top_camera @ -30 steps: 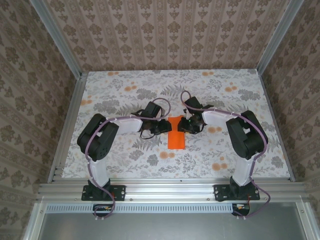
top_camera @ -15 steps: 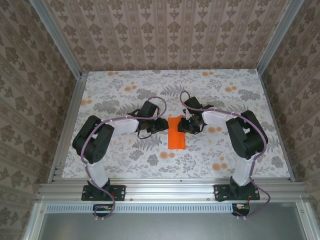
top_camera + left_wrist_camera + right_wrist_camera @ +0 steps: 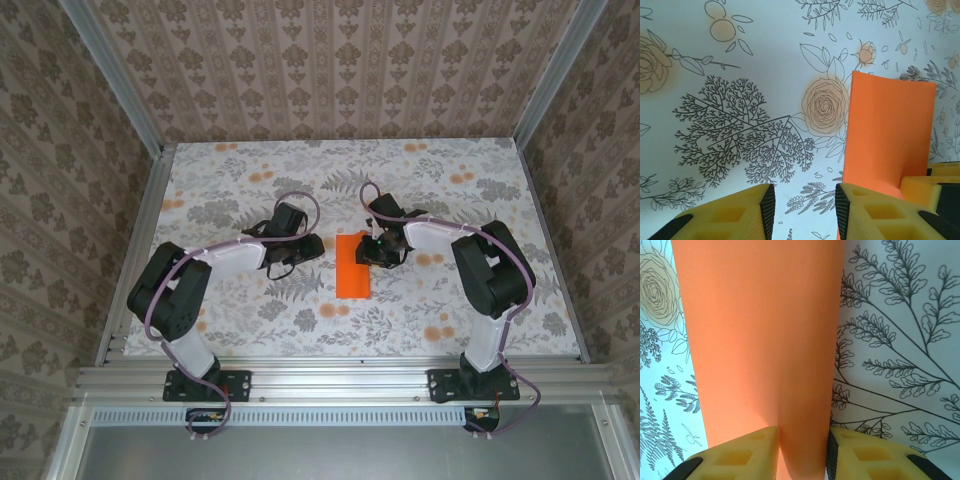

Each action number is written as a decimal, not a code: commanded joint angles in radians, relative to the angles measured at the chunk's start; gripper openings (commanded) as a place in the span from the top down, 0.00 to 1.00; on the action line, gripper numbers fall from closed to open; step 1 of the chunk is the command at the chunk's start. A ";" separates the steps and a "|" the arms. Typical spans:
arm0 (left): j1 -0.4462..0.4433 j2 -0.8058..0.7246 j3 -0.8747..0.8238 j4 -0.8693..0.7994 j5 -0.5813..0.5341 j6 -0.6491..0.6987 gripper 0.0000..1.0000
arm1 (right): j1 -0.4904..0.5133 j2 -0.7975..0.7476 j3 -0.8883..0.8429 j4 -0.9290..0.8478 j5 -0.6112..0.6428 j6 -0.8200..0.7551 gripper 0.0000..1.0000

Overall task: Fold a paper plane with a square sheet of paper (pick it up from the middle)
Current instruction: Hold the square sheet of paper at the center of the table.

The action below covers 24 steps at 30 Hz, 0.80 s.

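Orange thin paper sheet (image 3: 352,266) lies mid-tabletop (image 3: 480,165); we see the right gripper (image 3: 802,442) part-spread astride it, the left gripper (image 3: 805,202) spread, empty.

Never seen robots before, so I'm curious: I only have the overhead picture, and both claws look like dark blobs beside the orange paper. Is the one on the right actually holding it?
Observer: From its wrist camera, the right gripper has its two fingers apart, with the orange paper filling the gap; a firm pinch I can't confirm.
Visitor: And the left claw?
Observer: The left gripper is open, bare flowered tablecloth between its fingers; the paper lies beside it.
Visitor: What are the fingertips like?
Observer: Blocky and yellow, with dark inner faces.
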 commanded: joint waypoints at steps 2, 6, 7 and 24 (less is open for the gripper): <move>0.003 -0.015 -0.014 -0.010 -0.013 -0.015 0.61 | -0.002 0.049 -0.030 -0.031 0.051 0.016 0.68; 0.003 -0.013 -0.012 -0.004 -0.003 -0.010 0.61 | -0.004 0.050 -0.032 -0.027 0.045 0.014 0.68; 0.004 -0.014 -0.013 -0.002 -0.002 -0.010 0.61 | -0.003 0.050 -0.032 -0.028 0.045 0.011 0.69; 0.001 -0.003 -0.006 0.033 0.050 -0.002 0.61 | -0.007 0.059 -0.040 -0.006 -0.016 -0.081 0.68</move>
